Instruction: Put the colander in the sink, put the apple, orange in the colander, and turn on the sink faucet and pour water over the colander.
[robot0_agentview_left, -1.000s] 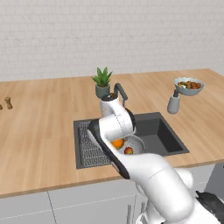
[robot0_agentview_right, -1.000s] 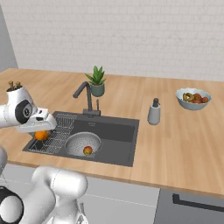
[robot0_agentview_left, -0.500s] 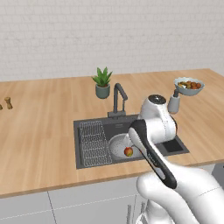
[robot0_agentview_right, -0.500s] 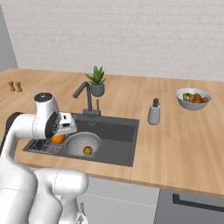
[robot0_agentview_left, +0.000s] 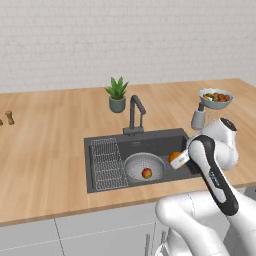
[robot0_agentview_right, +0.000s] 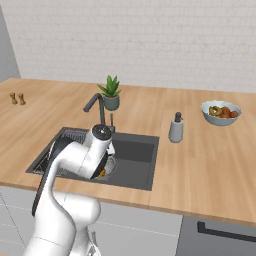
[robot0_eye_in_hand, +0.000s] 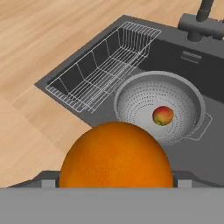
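Observation:
The silvery perforated colander (robot0_agentview_left: 133, 167) (robot0_eye_in_hand: 144, 101) stands in the dark sink (robot0_agentview_left: 165, 142) (robot0_agentview_right: 136, 154), right of the wire rack. The red and yellow apple (robot0_agentview_left: 147, 173) (robot0_eye_in_hand: 162, 115) lies on its bottom. My gripper (robot0_agentview_left: 178, 159) (robot0_eye_in_hand: 116, 181) is shut on the orange (robot0_agentview_left: 174, 157) (robot0_eye_in_hand: 116, 155), held above the sink just right of the colander's rim. In the right base view my arm covers most of the colander, and a sliver of the apple (robot0_agentview_right: 102, 173) peeks out beneath the hand. The dark faucet (robot0_agentview_left: 134, 113) (robot0_agentview_right: 96, 104) (robot0_eye_in_hand: 202, 22) rises behind the basin; no stream runs from it.
A wire rack (robot0_agentview_left: 106, 157) (robot0_eye_in_hand: 105, 65) fills the sink's left part. A grey soap dispenser (robot0_agentview_left: 199, 117) (robot0_agentview_right: 175, 128) and a fruit bowl (robot0_agentview_left: 215, 98) (robot0_agentview_right: 221, 112) stand on the counter to the right. A potted plant (robot0_agentview_left: 117, 94) (robot0_agentview_right: 111, 92) sits behind the faucet.
My arm has swung from the rack side of the sink across to the right of the colander, carrying the orange with it. The apple and colander have stayed put.

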